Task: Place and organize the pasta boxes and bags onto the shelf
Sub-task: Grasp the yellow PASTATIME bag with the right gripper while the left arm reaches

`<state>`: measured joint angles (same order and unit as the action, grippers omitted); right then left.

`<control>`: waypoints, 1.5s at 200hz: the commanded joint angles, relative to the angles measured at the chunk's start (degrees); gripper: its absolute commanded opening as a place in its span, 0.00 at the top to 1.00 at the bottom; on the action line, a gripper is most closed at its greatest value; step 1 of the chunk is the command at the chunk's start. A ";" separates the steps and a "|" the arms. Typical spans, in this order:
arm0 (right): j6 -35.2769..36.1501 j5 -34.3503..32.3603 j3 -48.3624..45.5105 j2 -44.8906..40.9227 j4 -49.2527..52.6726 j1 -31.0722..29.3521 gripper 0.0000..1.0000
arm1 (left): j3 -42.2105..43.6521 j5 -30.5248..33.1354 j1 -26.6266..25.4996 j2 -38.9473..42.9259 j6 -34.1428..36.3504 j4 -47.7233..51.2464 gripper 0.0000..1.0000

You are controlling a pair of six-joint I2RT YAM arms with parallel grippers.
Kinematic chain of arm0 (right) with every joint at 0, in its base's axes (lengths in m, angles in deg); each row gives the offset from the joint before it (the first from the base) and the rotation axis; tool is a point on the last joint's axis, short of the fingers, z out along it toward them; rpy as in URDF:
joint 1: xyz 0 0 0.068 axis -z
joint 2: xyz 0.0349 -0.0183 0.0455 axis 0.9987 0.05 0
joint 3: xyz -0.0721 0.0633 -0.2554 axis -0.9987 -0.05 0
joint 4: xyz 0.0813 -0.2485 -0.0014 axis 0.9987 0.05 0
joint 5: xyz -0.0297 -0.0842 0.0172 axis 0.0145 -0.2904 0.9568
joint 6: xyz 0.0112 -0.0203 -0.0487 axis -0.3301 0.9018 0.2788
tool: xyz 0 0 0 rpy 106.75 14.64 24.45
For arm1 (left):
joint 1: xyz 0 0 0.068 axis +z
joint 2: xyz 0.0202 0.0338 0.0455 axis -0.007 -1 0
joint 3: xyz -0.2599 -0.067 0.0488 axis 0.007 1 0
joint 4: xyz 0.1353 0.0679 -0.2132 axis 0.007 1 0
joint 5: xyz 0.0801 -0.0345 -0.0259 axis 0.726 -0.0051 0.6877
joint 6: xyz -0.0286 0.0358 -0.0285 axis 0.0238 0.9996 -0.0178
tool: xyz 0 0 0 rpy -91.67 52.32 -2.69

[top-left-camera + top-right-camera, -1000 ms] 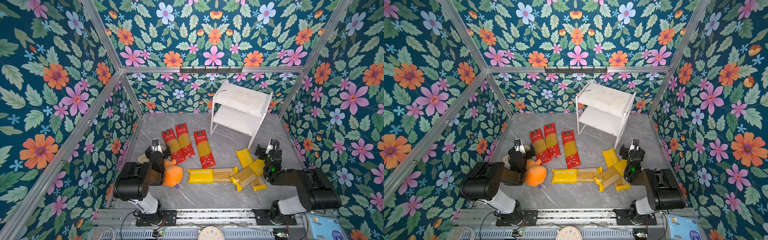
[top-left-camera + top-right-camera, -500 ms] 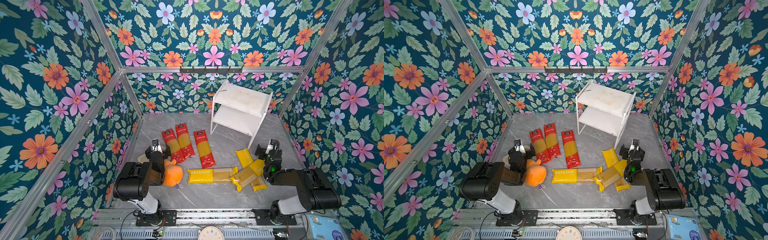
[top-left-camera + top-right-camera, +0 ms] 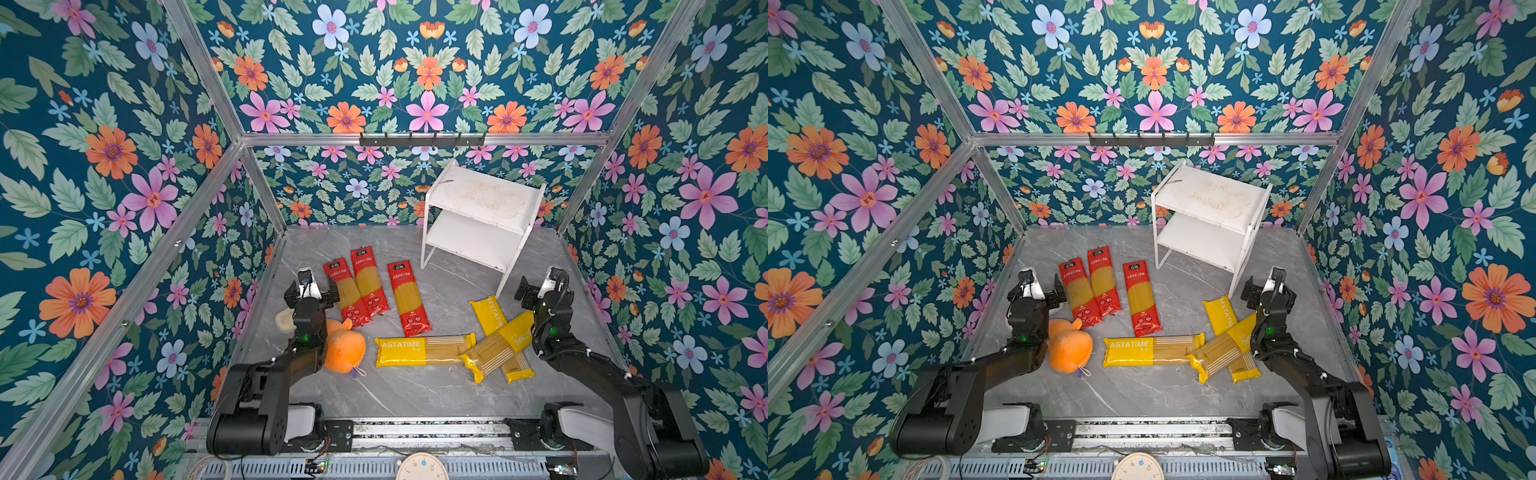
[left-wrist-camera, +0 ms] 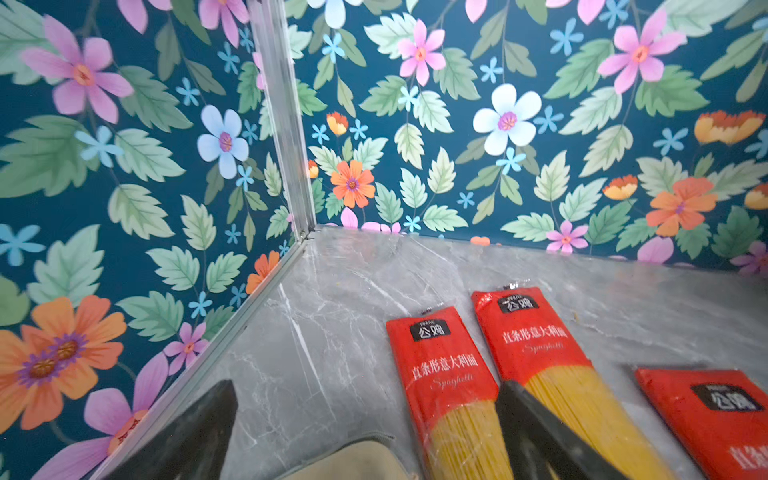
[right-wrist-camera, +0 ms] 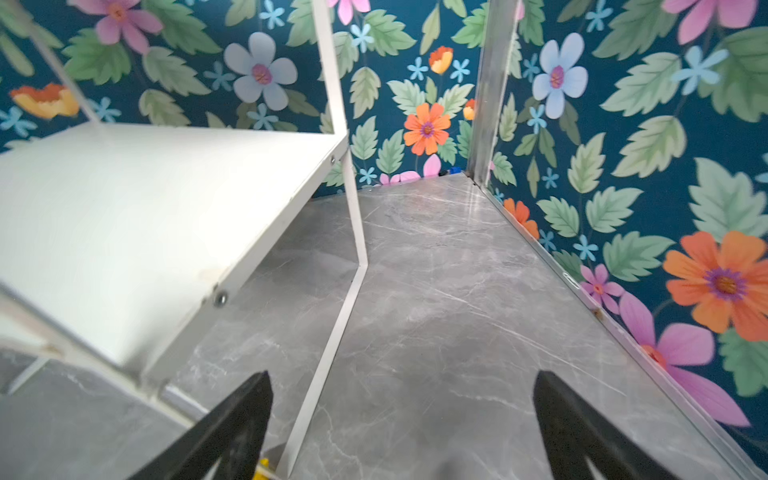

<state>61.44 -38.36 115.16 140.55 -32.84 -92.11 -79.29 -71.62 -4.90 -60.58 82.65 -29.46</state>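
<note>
The left gripper (image 3: 311, 290) stands with its jaws spread as wide as they go and nothing between them, well above the desk (image 3: 415, 395) close to its left edge. In the left wrist view one of its fingers (image 4: 540, 428) lies over the seam between two red-ended packs, though it does not touch them, and the other finger is over bare grey surface beside the flowered wall (image 4: 124, 208). Right against that arm, nearer the front edge, sit the beige oblong object (image 3: 284, 322) and the orange plush toy (image 3: 343, 345). The three red-ended packs point toward the far edge: two (image 3: 347, 293) (image 3: 369, 280) lie side by side and touching, and the third (image 3: 407, 297) is a little apart toward the middle. The right gripper (image 3: 538, 289) is equally wide open and empty, near the right edge and just beside the shelf's front right leg (image 5: 357, 249). Ahead of it, bare desk runs to the far right corner. Beside the right arm two yellow packs (image 3: 490, 316) (image 3: 498, 349) cross each other. The slanted one touches the right end of the third yellow pack (image 3: 424, 351), which lies parallel to the front edge near the middle. The shelf (image 3: 482, 199) stands at the far edge, right of centre, turned slightly, with its boards open toward the front. All six packs lie on the desk. A bare lane separates the lone red-ended pack from the shelf, and a broad bare band follows the front edge.
</note>
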 commanded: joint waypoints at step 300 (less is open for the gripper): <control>-40.88 36.67 -7.88 -7.64 30.87 12.18 0.14 | -38.72 -27.77 -52.09 -27.90 -19.59 44.62 0.24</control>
<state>22.62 -2.65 108.43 129.80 11.03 -79.89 -117.53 -96.65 -56.85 -87.68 61.58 17.21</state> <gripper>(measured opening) 0.858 0.765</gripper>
